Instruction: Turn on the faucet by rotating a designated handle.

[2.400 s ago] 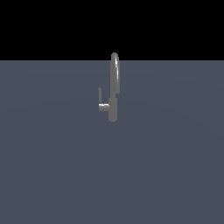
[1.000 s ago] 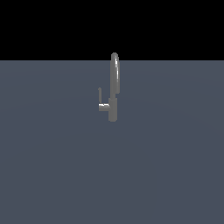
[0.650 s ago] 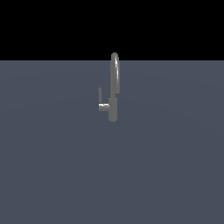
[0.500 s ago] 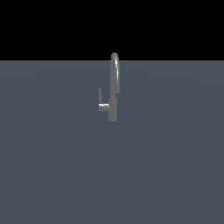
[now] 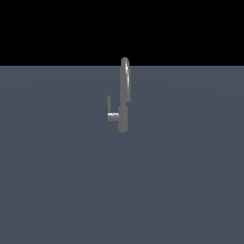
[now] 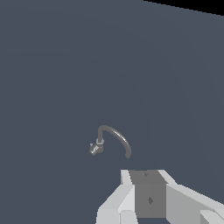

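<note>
The faucet (image 5: 123, 114) is a small grey metallic tap standing on the flat grey surface (image 5: 122, 190), with a tall narrow arched spout (image 5: 125, 78). The handle (image 5: 109, 108) is a thin L-shaped lever on the faucet's side toward the exterior view's left, its slim rod pointing up. The arm does not show in the exterior view. In the wrist view the faucet (image 6: 114, 136) appears from above, small and far off, with the lever end (image 6: 95, 148) at one side. My gripper (image 6: 144, 175) shows only as white and grey finger parts, well apart from the faucet. Its opening is unclear.
The grey surface (image 6: 65, 65) spreads all around the faucet in both views. A black background (image 5: 122, 28) lies beyond its far edge. No other objects show.
</note>
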Robot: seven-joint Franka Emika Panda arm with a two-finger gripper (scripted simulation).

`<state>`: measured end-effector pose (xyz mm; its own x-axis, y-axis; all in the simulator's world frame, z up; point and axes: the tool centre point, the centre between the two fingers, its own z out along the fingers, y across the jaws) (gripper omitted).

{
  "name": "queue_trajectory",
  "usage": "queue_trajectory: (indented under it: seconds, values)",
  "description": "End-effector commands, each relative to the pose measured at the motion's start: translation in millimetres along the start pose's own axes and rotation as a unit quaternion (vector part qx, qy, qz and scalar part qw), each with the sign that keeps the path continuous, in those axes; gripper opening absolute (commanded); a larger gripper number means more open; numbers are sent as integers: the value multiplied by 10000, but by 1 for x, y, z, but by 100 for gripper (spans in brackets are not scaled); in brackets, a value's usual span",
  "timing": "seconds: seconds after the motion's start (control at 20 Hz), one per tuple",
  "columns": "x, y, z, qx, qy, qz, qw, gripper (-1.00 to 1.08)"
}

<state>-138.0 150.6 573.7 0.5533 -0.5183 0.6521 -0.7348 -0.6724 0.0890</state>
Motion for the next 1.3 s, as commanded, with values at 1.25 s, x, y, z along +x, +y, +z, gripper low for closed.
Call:
queue_trajectory:
  seconds: [1.25]
  values:
    - [-54, -161, 267, -1240, 619, 1760, 9746, -100]
